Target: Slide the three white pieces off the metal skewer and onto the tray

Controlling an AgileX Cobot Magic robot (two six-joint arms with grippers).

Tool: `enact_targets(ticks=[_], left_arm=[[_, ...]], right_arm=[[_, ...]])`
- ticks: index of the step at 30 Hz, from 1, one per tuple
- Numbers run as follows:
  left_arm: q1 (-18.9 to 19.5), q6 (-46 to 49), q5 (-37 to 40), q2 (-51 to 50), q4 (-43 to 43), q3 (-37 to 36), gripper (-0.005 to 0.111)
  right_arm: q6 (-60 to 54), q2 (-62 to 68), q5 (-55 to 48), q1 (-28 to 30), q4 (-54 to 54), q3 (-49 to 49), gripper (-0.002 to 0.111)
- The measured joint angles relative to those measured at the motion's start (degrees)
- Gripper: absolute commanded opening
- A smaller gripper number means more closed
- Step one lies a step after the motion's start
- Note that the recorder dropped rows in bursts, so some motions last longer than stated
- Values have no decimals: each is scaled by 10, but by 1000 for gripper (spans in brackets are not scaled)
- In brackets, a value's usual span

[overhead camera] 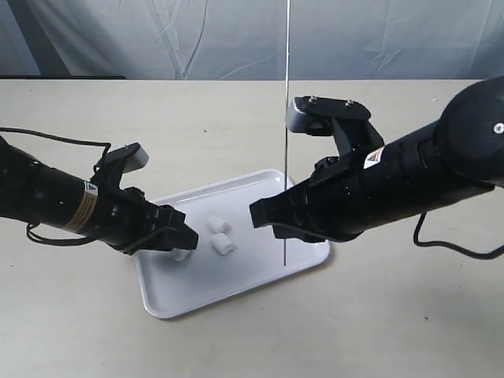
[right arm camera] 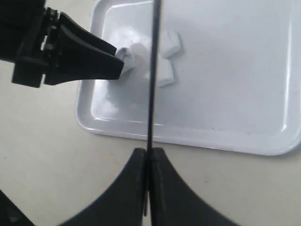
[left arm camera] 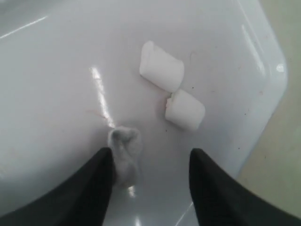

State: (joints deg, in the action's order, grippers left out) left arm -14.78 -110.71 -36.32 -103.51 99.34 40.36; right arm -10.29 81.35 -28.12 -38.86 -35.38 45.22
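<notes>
Our right gripper [right arm camera: 149, 153] pinches the thin silver metal skewer [overhead camera: 287, 118] upright over the glossy white rectangular tray [overhead camera: 169, 303]. Our left gripper [left arm camera: 150, 157] stands open. The three small white marshmallow-like pieces [left arm camera: 161, 71] lie in the tray's left half, one just beside a jaw.

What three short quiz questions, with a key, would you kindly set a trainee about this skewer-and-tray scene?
1. Fill in: the jaws of the left end effector stand ____.
2. Multiple choice: the metal skewer is held upright by: A) the left end effector; B) the right end effector; C) nothing.
3. True or false: all three white pieces lie on the tray, off the skewer.

Key: 1 open; 2 B; 3 true.
</notes>
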Motion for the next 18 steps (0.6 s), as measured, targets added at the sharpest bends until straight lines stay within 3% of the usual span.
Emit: enact_targets(ticks=[5, 11, 18], left_arm=[[0, 1, -24, 18, -10, 21, 54], [7, -2, -23, 128, -2, 40, 52], [101, -11, -17, 290, 2, 22, 49]], right_arm=[[80, 21, -44, 2, 106, 55, -1], [112, 88, -80, 2, 152, 113, -1], [114, 178, -127, 2, 158, 178, -1]])
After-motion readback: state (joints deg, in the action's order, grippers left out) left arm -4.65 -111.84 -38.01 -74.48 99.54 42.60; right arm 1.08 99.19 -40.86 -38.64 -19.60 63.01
